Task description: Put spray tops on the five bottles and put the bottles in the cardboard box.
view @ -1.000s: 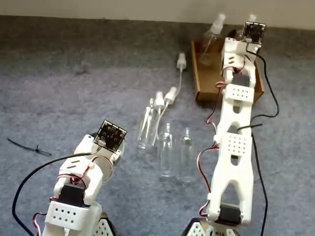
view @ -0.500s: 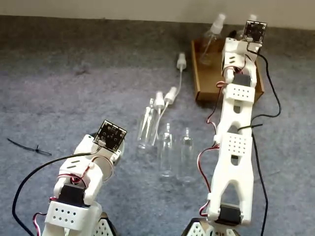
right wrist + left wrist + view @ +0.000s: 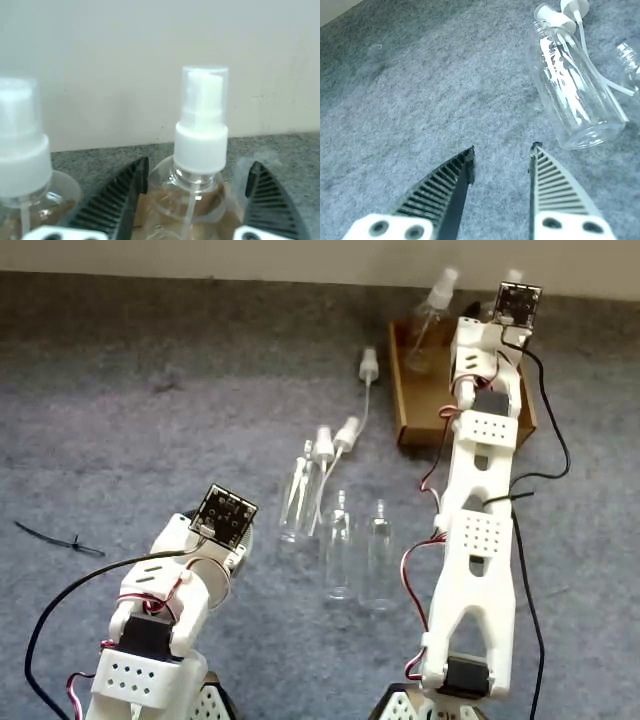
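Left claw — part open, nothing in it, tips over bare grey carpet. In the high view that arm sits at the lower left of the frame. Near the tips but not touching is a clear bottle on its side. Two spray tops lie at its neck end, and one's dip tube runs across the bottle. Can't tell if either is seated on the neck.

Right claw — spread, one finger either side of an upright capped bottle. The fingers are close to its shoulders, but I can't tell if they touch, and it isn't clamped. A second capped bottle stands just beside it. Both are in the cardboard box, upper right of the high view, with my right arm stretched out over it.

Centre of the high view: the lying bottle, and just lower right of it two open bottles side by side, no tops. A loose spray top lies alone above them, just left of the box. A black cable tie lies near the left edge, well apart.
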